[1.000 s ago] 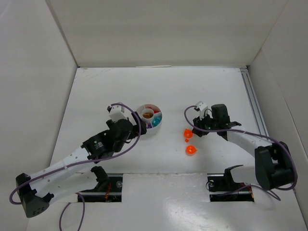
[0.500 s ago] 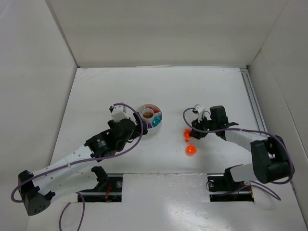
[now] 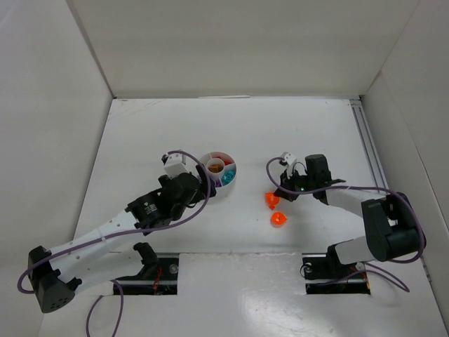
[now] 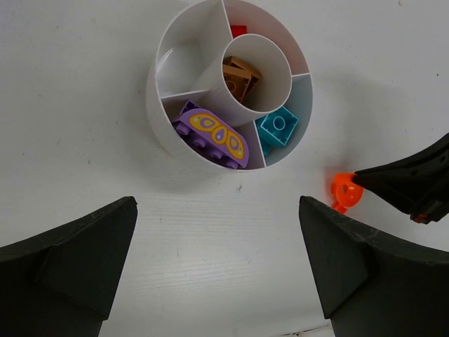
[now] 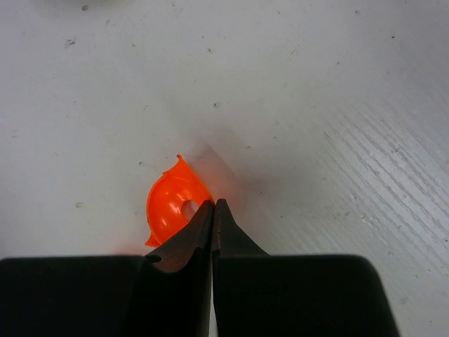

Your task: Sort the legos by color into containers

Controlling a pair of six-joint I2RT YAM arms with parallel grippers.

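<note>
First, nearest the bases, one translucent orange piece (image 3: 278, 219) lies alone on the table (image 3: 175, 126). Just beyond it the right gripper (image 5: 212, 207) has its fingers pressed together, tips on the rim of a second orange piece (image 5: 168, 210); whether they pinch it I cannot tell. The left gripper (image 4: 217, 203) hangs spread wide over the table just short of the white dish (image 4: 179, 67), whose wedges hold a purple brick (image 4: 212, 135), a teal brick (image 4: 278, 128) and a red brick (image 4: 239, 31), with brown bricks (image 4: 238, 76) in its centre cup
</note>
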